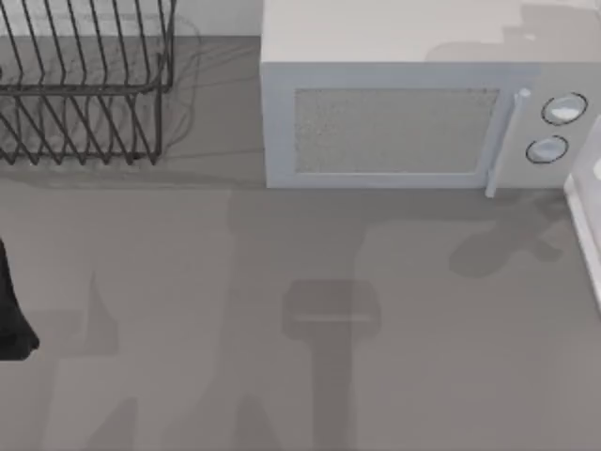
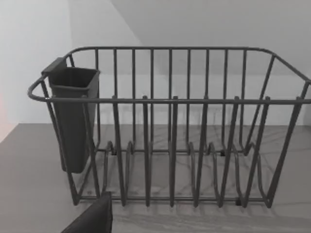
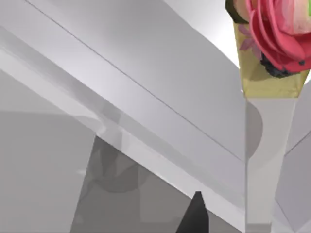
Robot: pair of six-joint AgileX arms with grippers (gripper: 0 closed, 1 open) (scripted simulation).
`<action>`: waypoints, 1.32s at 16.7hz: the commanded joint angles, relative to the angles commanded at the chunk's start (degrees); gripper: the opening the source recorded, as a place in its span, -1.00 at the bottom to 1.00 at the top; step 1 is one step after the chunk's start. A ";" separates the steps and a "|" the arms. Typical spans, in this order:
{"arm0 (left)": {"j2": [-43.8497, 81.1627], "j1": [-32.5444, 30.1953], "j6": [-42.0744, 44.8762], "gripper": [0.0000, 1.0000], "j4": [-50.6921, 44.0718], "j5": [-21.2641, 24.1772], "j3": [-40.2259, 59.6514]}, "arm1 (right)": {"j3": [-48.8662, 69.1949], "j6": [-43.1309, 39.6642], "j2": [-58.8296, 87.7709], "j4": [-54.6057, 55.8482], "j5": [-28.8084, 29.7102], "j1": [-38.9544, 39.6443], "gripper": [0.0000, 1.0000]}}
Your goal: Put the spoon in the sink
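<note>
left arm (image 1: 14, 315) sat at the table's left edge, wrist cam facing the wire dish rack (image 2: 170, 131) w/ its dark cutlery cup (image 2: 73, 116). couldn't tell if either gripper was released or clenched. spoon and sink not located; spoon possibly inside the cup, interior hidden. microwave (image 1: 394, 127) at back, right of the rack. right wrist cam faced a pale counter edge and a pink flower (image 3: 277, 34). judgement: search step. check the cup first, approach from above, keep clear of the rack wires.

White object (image 1: 588, 235) at the far right of the top view.
It is pale, straight-edged and cut by the frame; I cannot tell if it is the sink.
</note>
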 joint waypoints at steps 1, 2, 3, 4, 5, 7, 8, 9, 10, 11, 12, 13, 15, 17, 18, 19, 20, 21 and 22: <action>0.00 0.00 0.00 1.00 0.00 0.00 0.00 | 5.63 -0.62 3.63 -1.27 0.00 -0.43 -1.00; 0.00 0.00 0.00 1.00 0.00 0.00 0.00 | 10.71 -1.24 6.97 -2.40 -0.01 -0.83 -1.00; 0.00 0.00 0.00 1.00 0.00 0.00 0.00 | 15.20 -1.83 10.00 -3.39 -0.02 -1.19 -1.00; 0.00 0.00 0.00 1.00 0.00 0.00 0.00 | 19.10 -2.39 12.71 -4.24 -0.03 -1.52 -1.00; 0.00 0.00 0.00 1.00 0.00 0.00 0.00 | 22.40 -2.92 15.08 -4.94 -0.05 -1.81 -1.00; 0.00 0.00 0.00 1.00 0.00 0.00 0.00 | 27.23 -3.77 18.63 -5.90 -0.08 -2.25 -1.00; 0.00 0.00 0.00 1.00 0.00 0.00 0.00 | 28.75 -4.08 19.74 -6.18 -0.10 -2.39 -1.00; 0.00 0.00 0.00 1.00 0.00 0.00 0.00 | 29.67 -4.27 20.39 -6.34 -0.11 -2.48 -1.00; 0.00 0.00 0.00 1.00 0.00 0.00 0.00 | 30.01 -4.34 20.63 -6.39 -0.11 -2.51 -1.00; 0.00 0.00 0.00 1.00 0.00 0.00 0.00 | 30.01 -4.34 20.63 -6.39 -0.11 -2.51 -1.00; 0.00 0.00 0.00 1.00 0.00 0.00 0.00 | 30.01 -4.34 20.63 -6.39 -0.11 -2.51 -1.00; 0.00 0.00 0.00 1.00 0.00 0.00 0.00 | 30.01 -4.34 20.63 -6.39 -0.11 -2.51 -1.00; 0.00 0.00 0.00 1.00 0.00 0.00 0.00 | 29.70 -4.19 20.56 -6.15 -0.13 -2.18 -1.00; 0.00 0.00 0.00 1.00 0.00 0.00 0.00 | 27.57 -4.19 19.68 -4.44 -0.14 -2.23 -1.00; 0.00 0.00 0.00 1.00 0.00 0.00 0.00 | 25.59 -4.19 18.96 -3.01 -0.13 -2.26 -1.00; 0.00 0.00 0.00 1.00 0.00 0.00 0.00 | 23.04 -4.20 18.11 -1.30 -0.12 -2.29 -1.00; 0.00 0.00 0.00 1.00 0.00 0.00 0.00 | 19.99 -4.22 17.17 0.62 -0.12 -2.31 -1.00; 0.00 0.00 0.00 1.00 0.00 0.00 0.00 | 16.57 -4.22 16.20 2.65 -0.13 -2.34 -1.00; 0.00 0.00 0.00 1.00 0.00 0.00 0.00 | 13.05 -4.23 15.24 4.71 -0.14 -2.36 -1.00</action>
